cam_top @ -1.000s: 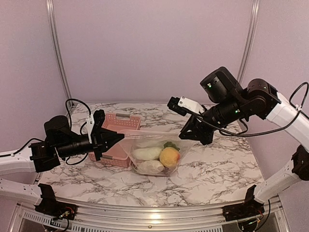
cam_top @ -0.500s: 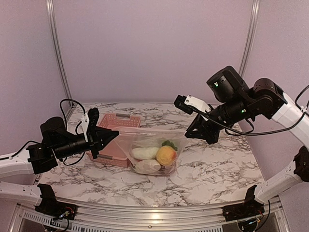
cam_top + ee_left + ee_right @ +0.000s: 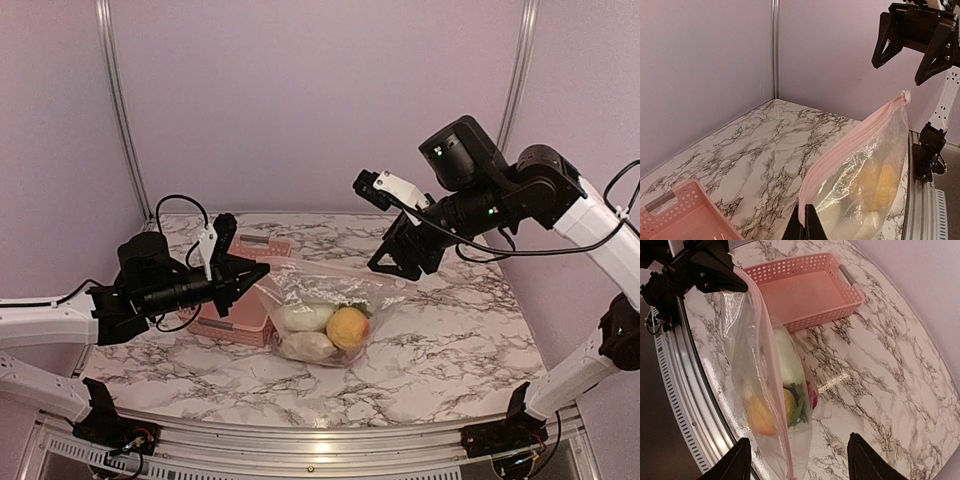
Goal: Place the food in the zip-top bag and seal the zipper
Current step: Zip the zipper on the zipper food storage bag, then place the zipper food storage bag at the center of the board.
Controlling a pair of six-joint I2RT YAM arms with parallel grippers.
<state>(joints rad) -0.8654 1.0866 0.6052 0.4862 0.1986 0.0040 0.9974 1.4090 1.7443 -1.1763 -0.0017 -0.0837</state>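
- The left tool [image 3: 248,276] is clamping fully shut on the corner of the clear crinkly plastic zip-top bag [image 3: 320,310] nearest the pink plastic lattice basket [image 3: 238,249]. It is pinching right on the end of the narrow pink-tinted press-seal zipper strip [image 3: 850,145].
- The right tool [image 3: 392,268] is hanging just past the strip's far end, on the side away from the basket. Its jaws are spread wide and gripping nothing.
- The bag's belly is resting on the table just right of the basket, with its top edge lifted. The toy food is pooling at the bottom: a white oblong piece [image 3: 305,318], a second pale one below it, and a yellow-orange round fruit [image 3: 348,327].
- Handling call: the film looks thin, floppy and slick, and the light load is dragging it into a sag. The strip is likely the stiffest part, so the corners of the strip are the places to pinch.
- I cannot tell whether the strip is pressed shut along its whole length.
- The glossy marble-patterned table [image 3: 460,350] will probably let the bag slide.
- Pale lilac walls and metal corner posts are standing behind the basket.
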